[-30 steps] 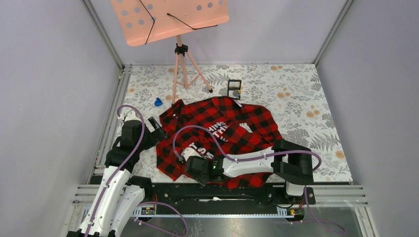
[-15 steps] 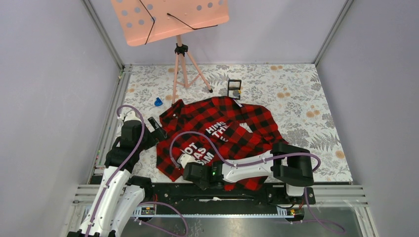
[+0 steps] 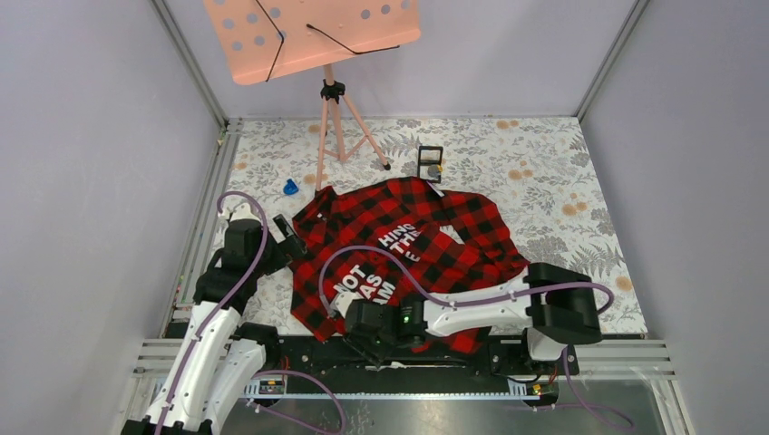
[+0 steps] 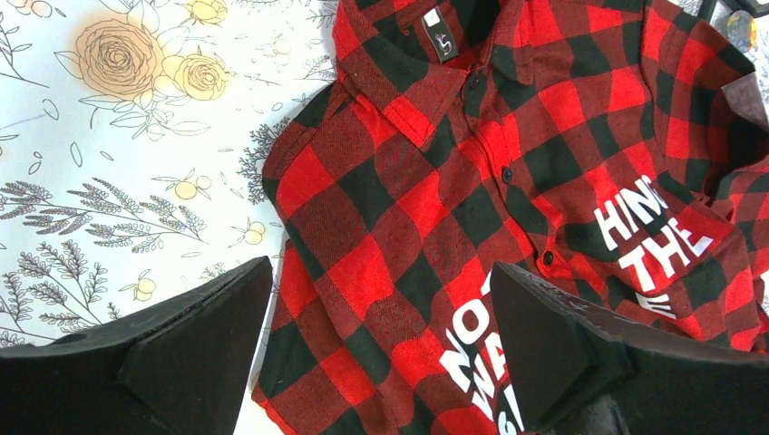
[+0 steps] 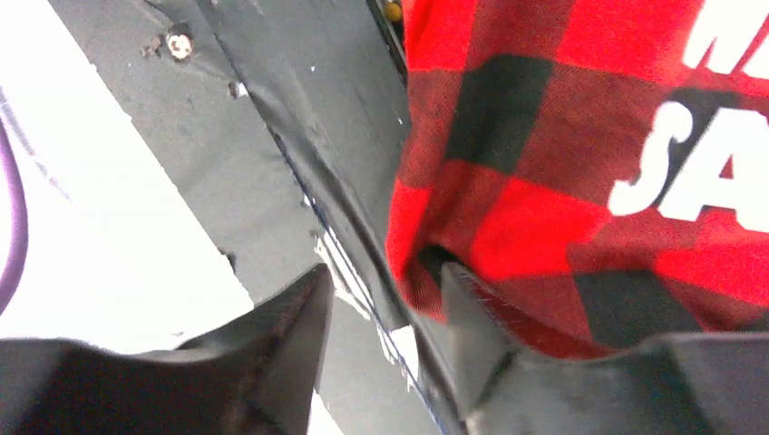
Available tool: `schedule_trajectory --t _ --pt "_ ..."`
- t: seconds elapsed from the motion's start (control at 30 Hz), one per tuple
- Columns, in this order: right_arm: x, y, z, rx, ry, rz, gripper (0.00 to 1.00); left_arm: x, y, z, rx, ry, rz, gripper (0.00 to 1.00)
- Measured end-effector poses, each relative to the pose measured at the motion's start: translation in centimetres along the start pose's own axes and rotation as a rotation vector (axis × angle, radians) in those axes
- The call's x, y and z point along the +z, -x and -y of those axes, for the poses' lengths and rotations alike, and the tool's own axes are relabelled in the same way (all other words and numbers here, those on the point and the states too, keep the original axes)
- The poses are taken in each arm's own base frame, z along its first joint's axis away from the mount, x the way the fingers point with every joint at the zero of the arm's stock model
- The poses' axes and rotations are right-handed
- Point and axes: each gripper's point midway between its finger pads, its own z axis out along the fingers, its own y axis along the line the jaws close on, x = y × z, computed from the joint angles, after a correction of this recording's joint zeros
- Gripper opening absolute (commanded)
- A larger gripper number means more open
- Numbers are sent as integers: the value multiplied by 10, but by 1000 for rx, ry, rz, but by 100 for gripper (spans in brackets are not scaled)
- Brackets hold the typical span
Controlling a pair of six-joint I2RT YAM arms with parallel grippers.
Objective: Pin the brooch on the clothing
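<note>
table (image 3: 562, 181) with floral cover. red-black check shirt (image 3: 408, 240) spread mid-table, white letters up, near hem reaching the front edge. pink music stand (image 3: 313, 32) at the back. left gripper (image 4: 378, 272) spread wide, holding nothing, above the shirt's left edge. right gripper (image 5: 385, 276) low at the near hem, jaws partly apart, hem edge hanging in the gap against one finger, not clamped. black frame box (image 3: 430, 161) just past the shirt's far edge. brooch (image 3: 430, 169) is probably the greyish speck inside it, too small to confirm.
</note>
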Motion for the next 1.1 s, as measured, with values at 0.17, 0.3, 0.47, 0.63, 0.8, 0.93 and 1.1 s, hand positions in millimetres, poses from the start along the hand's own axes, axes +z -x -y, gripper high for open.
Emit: schedule_trajectory --t 0.17,0.3,0.47,0.63,0.8,0.93,1.1 --pt "-45 17 6 -3 -45 60 86 1 -1 0 4 2 -9 99" --pt "-96 55 28 66 -70 201 94 1 -2 0 3 -1 -11 99" --pt "-146 81 118 284 -209 346 99 3 -4 5 5 -20 -28 99" --pt "-157 60 197 454 -355 325 99 10 -16 18 12 -92 -59 98" --pt "-152 32 261 609 -438 241 93 11 -42 50 87 -229 -100 97" --pt "-140 21 289 685 -409 188 84 6 -74 89 188 -350 -165 94" --pt "-124 24 309 710 -369 152 78 9 -122 129 293 -443 -258 87"
